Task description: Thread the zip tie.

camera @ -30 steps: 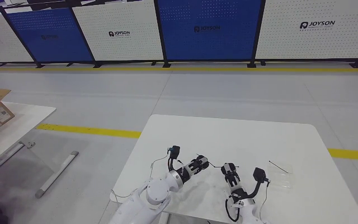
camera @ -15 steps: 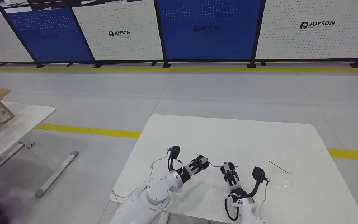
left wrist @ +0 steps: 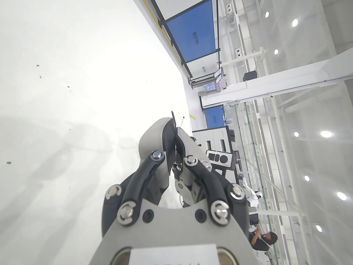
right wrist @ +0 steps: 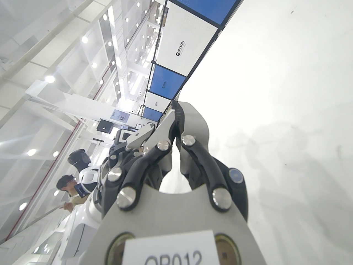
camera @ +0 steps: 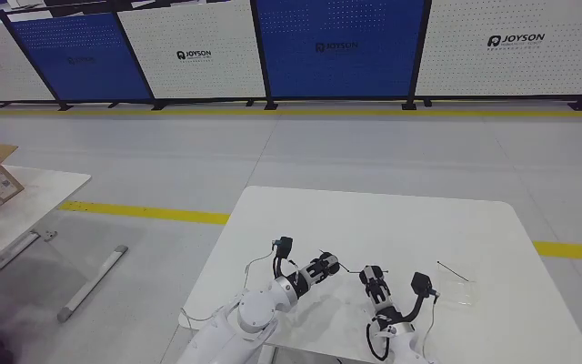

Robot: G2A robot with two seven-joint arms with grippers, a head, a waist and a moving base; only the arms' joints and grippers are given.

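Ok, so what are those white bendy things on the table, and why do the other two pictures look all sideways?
Those are the two arms of a robot. The top picture comes from a camera on the robot, looking down at its white table. The left arm and the right arm each end in jaws, like pinching fingers. The other two pictures come from little cameras on the wrists, so they tilt with the arms and show the jaws from just behind. Both pairs of jaws are pinched shut on something thin and black, which looks like the zip tie the robot must thread. Past the right arm, another thin black strip lies on the table at a see-through tray.
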